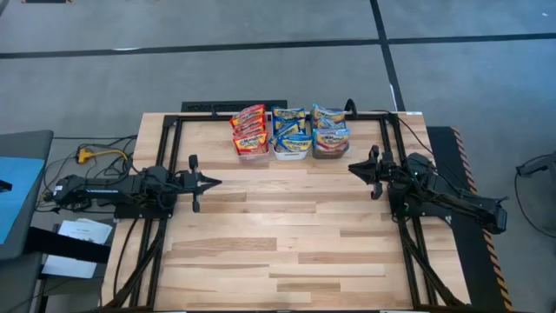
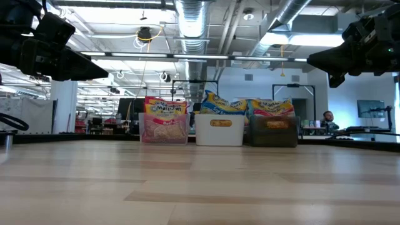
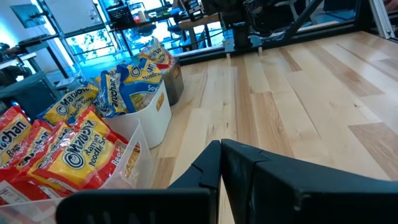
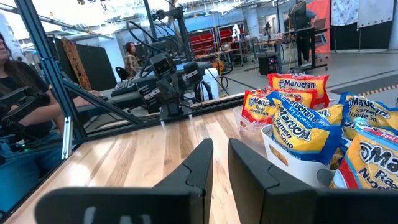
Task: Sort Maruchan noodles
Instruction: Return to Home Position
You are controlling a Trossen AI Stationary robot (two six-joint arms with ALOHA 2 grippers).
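Bare tabletop [image 2: 200, 187] fills the foreground; nothing loose remains on it.
Maruchan noodles [image 1: 287, 129] stand colour-grouped in clear bin [image 2: 164, 128], white bin [image 2: 219, 130] and dark bin [image 2: 274, 131], upper centre. Left gripper [image 1: 213, 183] is closed and empty at mid-left; right gripper [image 1: 354, 168] is slightly parted and empty at mid-right. Sorting appears complete, with nothing obstructing.

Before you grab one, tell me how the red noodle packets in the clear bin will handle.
The red noodle packets look crinkly and glossy, so probably slippery. They stand loosely packed in the clear bin, so lifting one may disturb its neighbours. Likely light.
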